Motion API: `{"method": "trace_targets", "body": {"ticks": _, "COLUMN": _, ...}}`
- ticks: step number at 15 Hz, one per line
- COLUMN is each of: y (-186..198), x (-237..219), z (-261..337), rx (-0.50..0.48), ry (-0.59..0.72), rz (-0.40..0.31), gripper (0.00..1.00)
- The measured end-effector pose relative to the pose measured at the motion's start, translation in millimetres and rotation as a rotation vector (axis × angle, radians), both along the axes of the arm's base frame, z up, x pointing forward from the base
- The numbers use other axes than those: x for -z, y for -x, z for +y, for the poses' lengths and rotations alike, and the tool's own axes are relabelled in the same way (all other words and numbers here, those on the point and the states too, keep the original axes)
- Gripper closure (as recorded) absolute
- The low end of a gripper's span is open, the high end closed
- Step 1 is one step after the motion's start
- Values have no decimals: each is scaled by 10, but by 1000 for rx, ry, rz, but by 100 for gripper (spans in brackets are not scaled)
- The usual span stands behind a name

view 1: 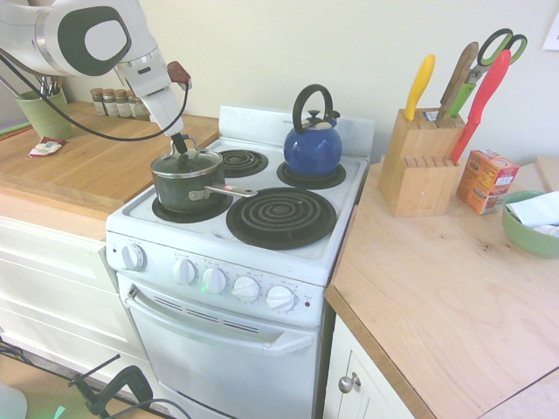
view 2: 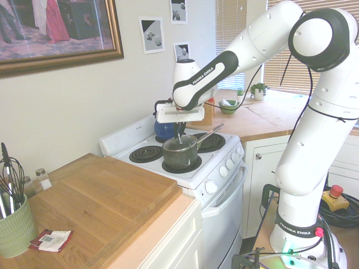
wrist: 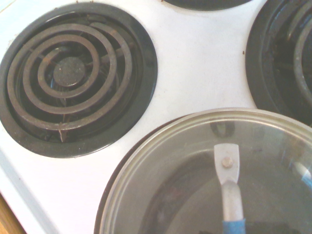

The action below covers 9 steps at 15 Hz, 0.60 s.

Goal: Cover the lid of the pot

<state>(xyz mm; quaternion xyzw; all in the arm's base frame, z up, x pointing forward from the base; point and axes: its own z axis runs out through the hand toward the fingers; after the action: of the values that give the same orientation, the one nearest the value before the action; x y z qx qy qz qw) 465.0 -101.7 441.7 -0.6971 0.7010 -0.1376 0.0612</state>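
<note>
The dark green pot (view 1: 182, 190) stands on the stove's front-left burner, its long silver handle (view 1: 232, 190) pointing toward the big front coil. The clear glass lid (view 1: 187, 164) with a silver rim rests on or just over the pot's mouth. My gripper (view 1: 181, 143) comes straight down onto the lid's centre, fingers shut on its arched metal handle. From the other side, the gripper (view 2: 179, 138) stands above the lid (view 2: 180, 147) and pot (view 2: 180, 157). The wrist view shows the lid (wrist: 185, 161) from above, with the pot's inside visible through the glass.
A blue kettle (view 1: 313, 147) sits on the back-right burner. The large front-right coil (view 1: 281, 216) and the small back-left coil (wrist: 73, 73) are bare. A knife block (view 1: 417, 166), an orange box (view 1: 486, 180) and a green bowl (view 1: 529, 229) stand on the right counter.
</note>
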Motion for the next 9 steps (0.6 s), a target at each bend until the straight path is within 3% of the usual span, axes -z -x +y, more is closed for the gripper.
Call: {"method": "trace_targets", "body": {"ticks": 9, "y": -101, "x": -246, "z": -67, "rx": 28, "ry": 6, "rz": -18, "gripper": 100}}
